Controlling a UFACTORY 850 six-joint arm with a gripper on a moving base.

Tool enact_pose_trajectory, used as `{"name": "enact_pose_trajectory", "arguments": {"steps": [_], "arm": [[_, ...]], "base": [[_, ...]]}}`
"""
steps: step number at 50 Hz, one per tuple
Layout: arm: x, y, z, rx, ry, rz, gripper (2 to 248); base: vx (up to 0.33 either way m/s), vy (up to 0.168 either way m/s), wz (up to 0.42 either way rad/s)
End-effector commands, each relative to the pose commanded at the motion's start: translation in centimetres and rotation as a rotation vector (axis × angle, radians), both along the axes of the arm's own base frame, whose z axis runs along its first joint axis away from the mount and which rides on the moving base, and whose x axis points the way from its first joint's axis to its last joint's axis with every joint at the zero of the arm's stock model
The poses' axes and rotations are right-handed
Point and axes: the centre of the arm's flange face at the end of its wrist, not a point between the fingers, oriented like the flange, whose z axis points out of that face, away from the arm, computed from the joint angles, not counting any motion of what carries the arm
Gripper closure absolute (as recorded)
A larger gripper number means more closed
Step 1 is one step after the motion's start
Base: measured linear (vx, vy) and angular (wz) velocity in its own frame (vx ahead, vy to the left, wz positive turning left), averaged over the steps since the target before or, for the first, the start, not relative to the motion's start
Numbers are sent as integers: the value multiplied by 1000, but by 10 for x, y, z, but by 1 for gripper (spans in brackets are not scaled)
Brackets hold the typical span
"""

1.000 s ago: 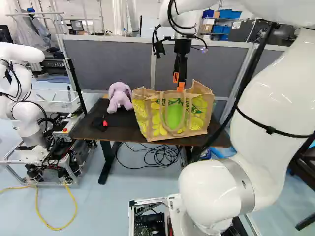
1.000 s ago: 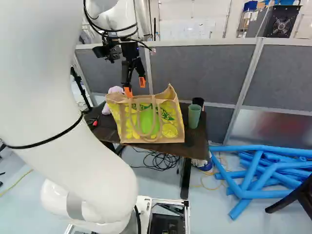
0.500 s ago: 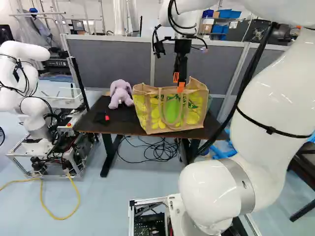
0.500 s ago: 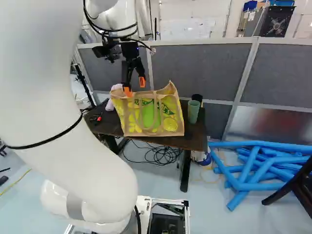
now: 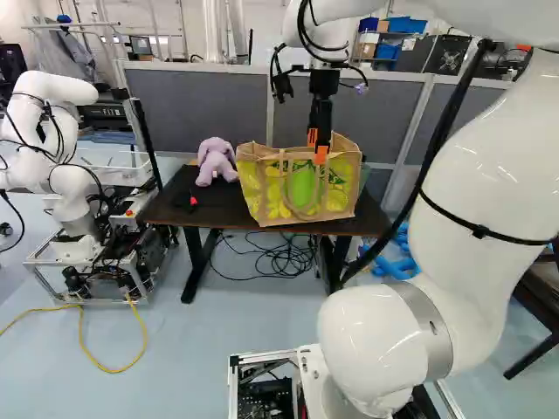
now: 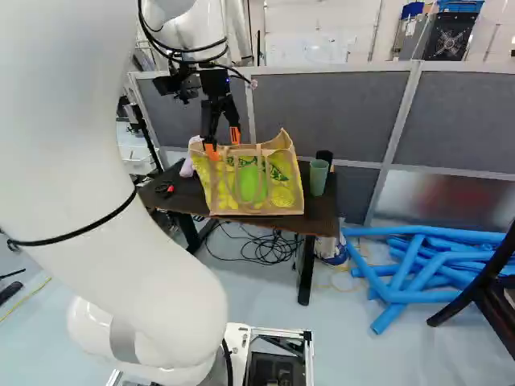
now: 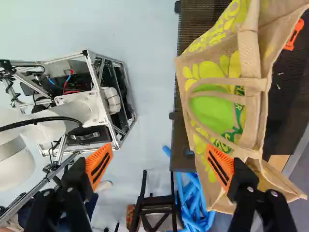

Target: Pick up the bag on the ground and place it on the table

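Observation:
Wide open, my gripper (image 6: 223, 143) stands high by the bag's upper rim in the right base view. In the left base view, the bag (image 5: 299, 185), tan with yellow and green print, stands upright on the dark table (image 5: 179, 209). From the wrist, my gripper (image 7: 159, 166) has nothing between its fingers; one orange pad (image 7: 219, 166) lies over the bag's (image 7: 212, 108) printed side near a handle (image 7: 249, 87), the other (image 7: 99, 166) over the floor. Whether that first finger touches the bag I cannot tell.
A purple plush toy (image 5: 216, 160) and a red-and-black item (image 5: 192, 201) share the table with a green cup (image 6: 319, 177) and a dark cup (image 6: 324, 157). Blue tubes (image 6: 410, 273) lie on the right. Another robot (image 5: 74, 175) stands left; cables (image 5: 279, 257) hang beneath the table.
The base has moved: the table and everything on it appear higher and farther off in both base views. My arm keeps its pose, and the gripper stays open.

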Motion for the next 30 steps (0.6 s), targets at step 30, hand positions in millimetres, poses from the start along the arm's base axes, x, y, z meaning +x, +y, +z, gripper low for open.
{"name": "enact_pose_trajectory", "arguments": {"steps": [30], "arm": [[0, 0, 0, 0, 0, 0, 3]], "base": [[-128, -1, 6]]}}
